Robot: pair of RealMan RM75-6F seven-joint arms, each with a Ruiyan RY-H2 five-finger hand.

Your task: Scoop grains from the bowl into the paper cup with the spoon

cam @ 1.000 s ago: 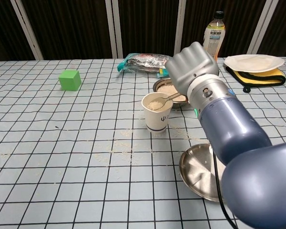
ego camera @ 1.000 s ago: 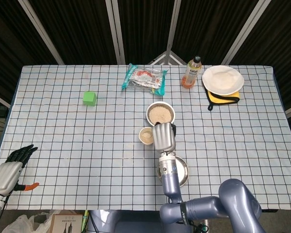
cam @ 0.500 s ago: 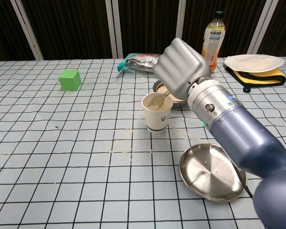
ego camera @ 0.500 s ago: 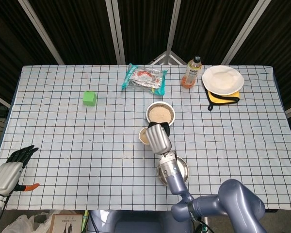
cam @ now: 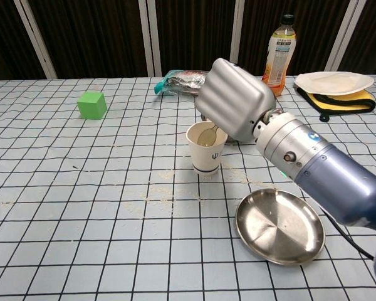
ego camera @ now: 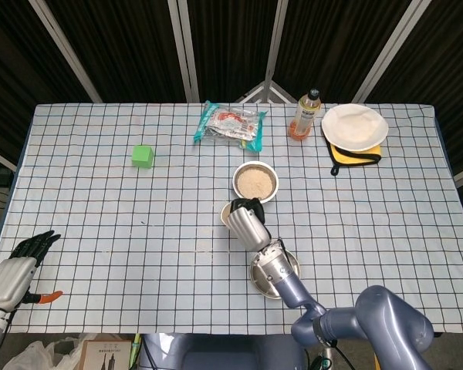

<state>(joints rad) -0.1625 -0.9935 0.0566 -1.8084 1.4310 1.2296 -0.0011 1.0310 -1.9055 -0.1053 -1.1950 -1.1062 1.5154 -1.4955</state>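
**Spoon tipped over the paper cup, mid-pour**

Taking the paper cup [cam: 206, 152] as the landmark: it stands upright on the table [cam: 81, 207], and the spoon [cam: 207, 133] has its bowl end inside the rim, tilted down, which reads as grain being emptied into the cup. The right hand [cam: 233, 100] sits directly above and just right of the cup, rolled so its back faces the camera; the fingers are curled around the spoon handle, though the grip itself is hidden behind the hand. That roll is probably what tips the spoon.

The bowl [ego camera: 255, 182] of grains sits just behind the cup, close enough for short trips between the 2. Its grain level looks high, so plenty is likely left to move. Loose grains [cam: 156, 194] lie scattered on the cloth in front of and left of the cup, likely spills.

The left hand [ego camera: 15, 270] rests far left of the cup at the table's near edge, holding nothing, fingers loosely extended.

Counts: 1 paper cup, 1 spoon, 1 grain bowl. Also 1 steel dish [cam: 279, 226] near-right of the cup, 1 green cube [cam: 91, 105] far left-behind, 1 snack packet [cam: 182, 81] behind, 1 bottle [cam: 279, 53] right-behind, and 1 white plate [cam: 333, 82] on a yellow-and-black pad [cam: 344, 100] further right.
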